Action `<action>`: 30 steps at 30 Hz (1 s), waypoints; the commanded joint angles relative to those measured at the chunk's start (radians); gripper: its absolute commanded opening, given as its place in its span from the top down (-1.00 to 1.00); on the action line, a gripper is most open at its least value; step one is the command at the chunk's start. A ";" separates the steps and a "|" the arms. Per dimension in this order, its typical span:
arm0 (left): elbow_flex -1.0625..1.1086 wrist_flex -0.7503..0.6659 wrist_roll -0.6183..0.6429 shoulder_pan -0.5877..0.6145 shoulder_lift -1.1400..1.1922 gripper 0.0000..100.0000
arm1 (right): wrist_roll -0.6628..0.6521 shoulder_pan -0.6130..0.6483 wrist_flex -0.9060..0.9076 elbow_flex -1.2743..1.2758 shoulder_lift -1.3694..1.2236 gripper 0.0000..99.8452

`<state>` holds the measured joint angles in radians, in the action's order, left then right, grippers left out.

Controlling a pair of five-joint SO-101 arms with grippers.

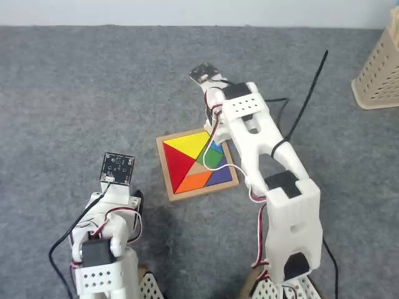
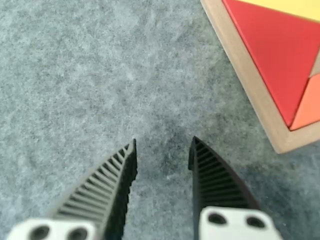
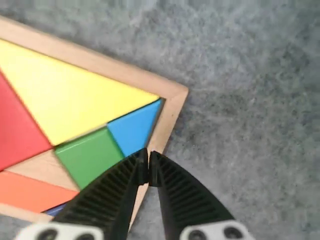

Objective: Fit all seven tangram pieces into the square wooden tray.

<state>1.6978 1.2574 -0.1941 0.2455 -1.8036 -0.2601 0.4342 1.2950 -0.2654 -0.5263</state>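
Observation:
The square wooden tray [image 1: 169, 184] lies on the grey carpet in the middle. It holds a yellow triangle [image 3: 75, 100], a red triangle [image 3: 17, 130], a green square [image 3: 90, 155], a blue triangle [image 3: 134, 127], an orange piece [image 3: 30, 192] and a purple piece [image 1: 221, 175]. Between them is a wood-coloured triangular patch [image 3: 37, 167]; I cannot tell if it is a piece or bare floor. My right gripper [image 3: 148, 156] is shut on nothing, just above the tray's rim [image 3: 167, 120] beside the blue triangle. Nearer the table's front left, my left gripper [image 2: 164, 145] is open over bare carpet, short of a tray corner [image 2: 280, 142].
A beige perforated basket [image 1: 380, 68] stands at the far right edge. A black cable [image 1: 305, 106] runs across the carpet to the right of the right arm [image 1: 262, 137]. The left arm [image 1: 109, 243] is at the front left. Open carpet surrounds the tray.

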 commanded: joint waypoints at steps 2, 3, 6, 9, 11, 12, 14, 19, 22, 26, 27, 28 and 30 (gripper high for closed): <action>-0.012 0.005 -0.005 -0.002 -0.006 0.66 | 0.014 0.045 0.012 0.034 0.108 0.99; -0.012 0.005 -0.005 -0.002 -0.006 0.66 | 0.014 0.054 0.012 0.041 0.117 0.99; -0.012 0.005 -0.005 -0.002 -0.006 0.66 | 0.015 0.099 0.013 0.094 0.139 0.99; -0.012 0.005 -0.005 -0.002 -0.006 0.66 | 0.015 0.143 -0.015 0.167 0.151 0.99; -0.012 0.005 -0.005 -0.002 -0.006 0.66 | 0.014 0.153 -0.073 0.209 0.148 0.99; -0.012 0.005 -0.005 -0.002 -0.006 0.66 | 0.012 0.153 -0.105 0.226 0.147 0.99; -0.012 0.005 -0.005 -0.002 -0.006 0.66 | 0.008 0.148 -0.137 0.244 0.147 0.99; -0.012 0.005 -0.005 -0.002 -0.006 0.66 | 0.012 0.148 -0.168 0.249 0.147 0.99; -0.012 0.005 -0.005 -0.002 -0.006 0.66 | 0.015 0.145 -0.139 0.245 0.173 0.99; -0.012 0.005 -0.005 -0.002 -0.006 0.66 | 0.092 0.116 -0.124 0.285 0.298 0.99; -0.012 0.005 -0.005 -0.002 -0.006 0.66 | 0.106 0.110 -0.131 0.316 0.341 0.99; -0.012 0.005 -0.005 -0.002 -0.006 0.66 | 0.107 0.107 -0.142 0.350 0.384 0.99; -0.012 0.005 -0.005 -0.002 -0.006 0.66 | 0.107 0.101 -0.174 0.436 0.481 0.99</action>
<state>1.6978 1.2574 -0.1941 0.2455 -1.8036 -0.1741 0.5616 1.1554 0.1013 -0.2286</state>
